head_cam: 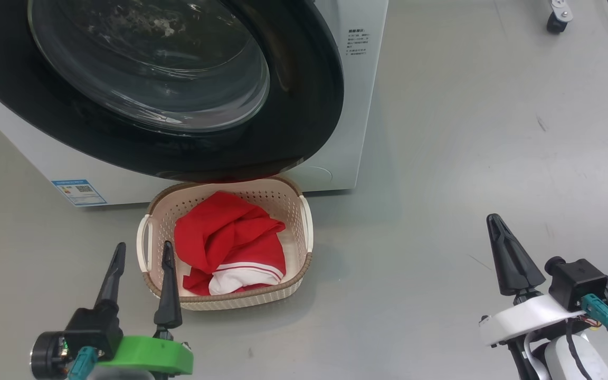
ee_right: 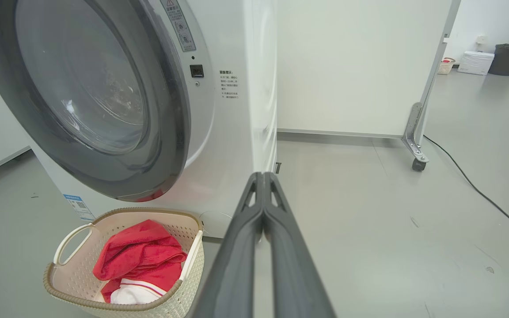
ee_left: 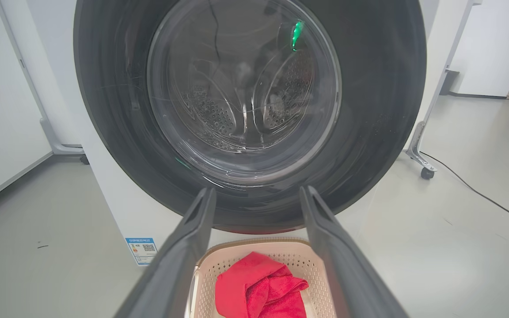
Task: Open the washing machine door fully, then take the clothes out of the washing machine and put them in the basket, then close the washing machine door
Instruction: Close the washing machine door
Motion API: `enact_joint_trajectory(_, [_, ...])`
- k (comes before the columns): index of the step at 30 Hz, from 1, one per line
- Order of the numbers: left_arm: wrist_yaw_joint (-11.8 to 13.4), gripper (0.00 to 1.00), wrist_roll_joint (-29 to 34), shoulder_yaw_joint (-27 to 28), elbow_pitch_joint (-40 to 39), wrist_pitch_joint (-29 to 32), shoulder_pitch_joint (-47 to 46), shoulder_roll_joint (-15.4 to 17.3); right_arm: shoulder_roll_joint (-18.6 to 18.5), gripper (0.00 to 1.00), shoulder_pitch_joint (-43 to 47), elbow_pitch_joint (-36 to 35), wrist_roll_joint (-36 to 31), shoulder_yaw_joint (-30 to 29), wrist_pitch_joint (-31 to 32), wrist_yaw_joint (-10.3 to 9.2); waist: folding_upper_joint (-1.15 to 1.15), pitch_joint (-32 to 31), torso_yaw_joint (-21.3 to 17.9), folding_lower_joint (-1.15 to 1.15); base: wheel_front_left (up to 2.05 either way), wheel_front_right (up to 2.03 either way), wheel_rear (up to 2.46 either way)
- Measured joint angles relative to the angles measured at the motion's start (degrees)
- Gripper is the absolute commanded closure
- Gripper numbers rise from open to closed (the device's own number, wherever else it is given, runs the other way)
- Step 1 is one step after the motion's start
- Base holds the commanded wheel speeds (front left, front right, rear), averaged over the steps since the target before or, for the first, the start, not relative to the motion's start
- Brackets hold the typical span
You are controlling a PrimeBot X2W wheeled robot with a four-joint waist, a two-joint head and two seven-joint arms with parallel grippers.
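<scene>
1. Nearest the head camera, the left gripper (head_cam: 143, 247) has its jaws wide apart and empty. The basket (head_cam: 304, 264) sits just ahead of its tips, with the red clothes (head_cam: 225, 237) heaped inside.
2. In the same view, the right gripper (head_cam: 495, 224) has its jaws pressed together on nothing. Bare floor (head_cam: 467, 132) lies ahead of it, and the basket is well off to its left.
3. Beyond the basket, the washing machine door (head_cam: 309, 105) stands ajar at the front of the washing machine (head_cam: 359, 105).
4. From the left wrist, the door fills the space straight ahead of the parted jaws. The drum (ee_left: 219, 115) behind its glass looks empty, and the clothes lie low between the fingers.
5. From the right wrist, the closed jaws point past the machine's right side. The door and basket are ahead and to their left.
6. Unloading looks done and closing is the step in hand. The door has not latched yet. To shut it, press the closed right fingertips squarely on the black ring, not the glass, keeping clear of the basket below.
</scene>
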Motion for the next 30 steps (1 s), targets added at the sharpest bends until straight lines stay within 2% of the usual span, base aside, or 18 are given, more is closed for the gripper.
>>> enact_joint_trajectory(12, [0.0,0.00,0.5,-3.2,0.4,-0.1,-1.3,-0.8,-3.7,1.00,-5.0,-1.9,-0.5,2.1,0.6,1.14,0.00,0.5,3.9,0.00,0.00,0.00,0.00])
enact_joint_trajectory(23, [0.0,0.00,0.4,-5.7,0.6,-0.6,-2.3,-1.0,-7.1,1.00,-14.6,-3.0,-1.0,7.5,5.7,2.02,0.00,1.6,10.0,0.00,0.00,0.00,0.00])
enact_joint_trajectory(30, [0.0,0.00,0.2,-6.9,0.5,-0.6,-3.0,-1.1,-8.2,1.00,-19.8,-3.0,-0.5,8.0,7.9,2.02,0.00,2.7,13.9,0.00,0.00,0.00,0.00])
